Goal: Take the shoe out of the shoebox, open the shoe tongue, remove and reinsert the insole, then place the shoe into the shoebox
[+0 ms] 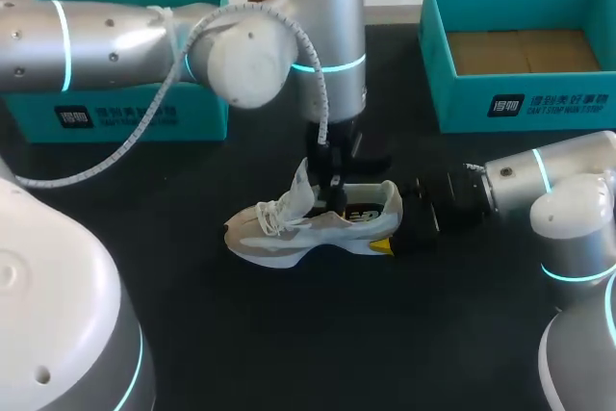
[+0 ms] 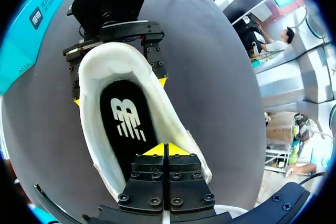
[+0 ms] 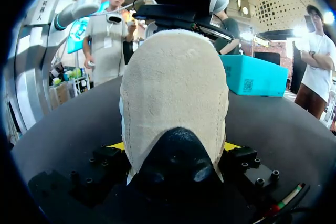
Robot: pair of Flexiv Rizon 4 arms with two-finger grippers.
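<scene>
A white and grey shoe (image 1: 308, 228) lies on its sole in the middle of the black table, toe to the left and tongue (image 1: 301, 190) pulled up. My right gripper (image 1: 397, 223) clamps the heel (image 3: 176, 77) from both sides, one yellow tip on each side of it. My left gripper (image 1: 332, 180) hangs over the shoe's opening. In the left wrist view its fingers (image 2: 165, 149) are shut together, tips down at the black insole (image 2: 128, 124) with a white logo, which lies flat inside. Whether they pinch the insole is not visible.
An open teal shoebox (image 1: 433, 64) with a cardboard floor stands at the back right. A second teal box (image 1: 125, 113) stands at the back left, partly behind my left arm. Bare black tabletop (image 1: 308, 334) lies in front of the shoe.
</scene>
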